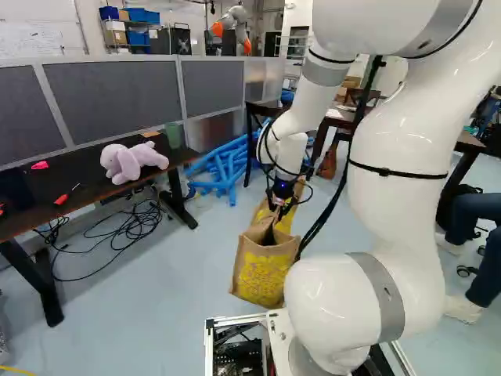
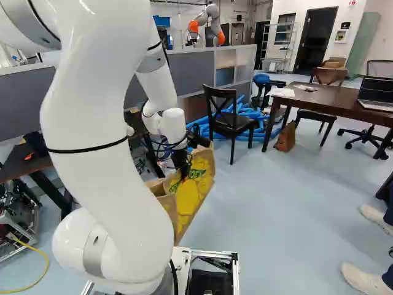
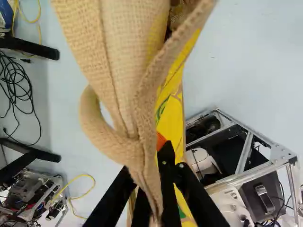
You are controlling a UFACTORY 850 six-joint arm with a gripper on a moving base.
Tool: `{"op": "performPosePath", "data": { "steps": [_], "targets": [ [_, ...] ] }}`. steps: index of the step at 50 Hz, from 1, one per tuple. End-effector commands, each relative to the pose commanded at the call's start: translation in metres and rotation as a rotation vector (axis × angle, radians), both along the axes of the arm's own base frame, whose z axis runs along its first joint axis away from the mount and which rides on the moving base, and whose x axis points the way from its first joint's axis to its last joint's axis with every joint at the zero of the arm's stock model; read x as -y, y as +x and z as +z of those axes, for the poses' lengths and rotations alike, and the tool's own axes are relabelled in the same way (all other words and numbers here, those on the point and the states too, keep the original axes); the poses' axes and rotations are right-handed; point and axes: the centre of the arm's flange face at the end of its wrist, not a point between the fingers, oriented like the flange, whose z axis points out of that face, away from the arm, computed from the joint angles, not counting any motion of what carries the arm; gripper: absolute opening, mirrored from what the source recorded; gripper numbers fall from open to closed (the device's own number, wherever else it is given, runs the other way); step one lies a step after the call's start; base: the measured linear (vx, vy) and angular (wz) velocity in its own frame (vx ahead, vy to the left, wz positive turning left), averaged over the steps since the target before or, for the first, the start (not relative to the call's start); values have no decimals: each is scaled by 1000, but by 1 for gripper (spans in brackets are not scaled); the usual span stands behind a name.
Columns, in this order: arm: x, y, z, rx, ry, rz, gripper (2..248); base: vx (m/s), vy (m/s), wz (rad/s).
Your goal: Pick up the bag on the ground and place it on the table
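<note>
Bag (image 1: 262, 270): coarse tan weave with yellow print, ahead of the base, off the dark tabletop (image 1: 86, 178). Mouth open; one side drawn up to the gripper (image 1: 279, 206). Whether its bottom touches the floor (image 1: 168, 270): cannot tell.

Gripper state, wrist view: nearly closed, a gathered fold of the bag's cloth pinched between both fingers. A looped strip of the same cloth stands out beside the fold.

Dark tabletop, left base view: at the left, carrying a lilac plush toy (image 1: 129, 162), lying, and a green container (image 1: 173, 135) near its far end. Black cables (image 1: 129, 235) tangled on the floor beside and below it.

Right base view: brown tabletop (image 2: 344, 106) at the right with laptop (image 2: 376, 92); dark chair (image 2: 230, 117) beside blue tubes (image 2: 245, 114). Another robot (image 2: 212, 24) in the background.
</note>
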Motion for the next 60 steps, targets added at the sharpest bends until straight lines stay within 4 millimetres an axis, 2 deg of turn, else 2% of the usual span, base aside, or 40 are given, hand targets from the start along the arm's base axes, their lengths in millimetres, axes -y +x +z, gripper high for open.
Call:
{"op": "performPosePath", "data": {
  "steps": [24, 60],
  "targets": [
    [7, 11, 37, 36, 0, -13, 22, 0, 0, 0],
    [5, 23, 92, 14, 10, -2, 22, 0, 0, 0]
  ]
}}
